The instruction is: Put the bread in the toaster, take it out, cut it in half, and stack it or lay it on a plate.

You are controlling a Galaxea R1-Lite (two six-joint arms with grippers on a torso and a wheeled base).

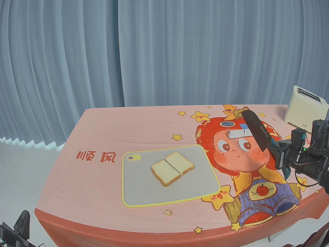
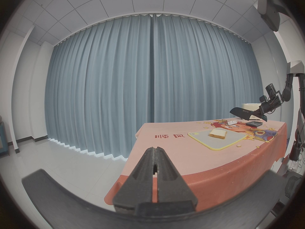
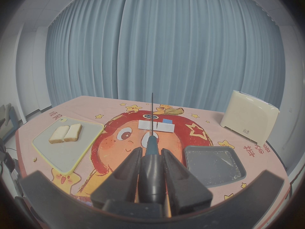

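Table [image 1: 102, 127]: bread [image 1: 172, 168] halved on board [image 1: 144, 189].
Right gripper [image 3: 152, 151]: clamps knife [image 1: 257, 129], right of board.
Left gripper [image 2: 155, 150]: closed, empty.
Risk: tilted knife slipping loose.

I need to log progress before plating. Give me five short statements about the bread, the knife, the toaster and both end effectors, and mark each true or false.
1. The bread lies on the cutting board as two halves side by side. True.
2. The right end effector holds nothing. False: it is shut on the knife, blade raised above the table.
3. A slice sticks out of the toaster. False: nothing rises from its slot.
4. The left end effector is shut, off the table and apart from the board. True.
5. A crumb lies on the table beside the board's near edge. True.
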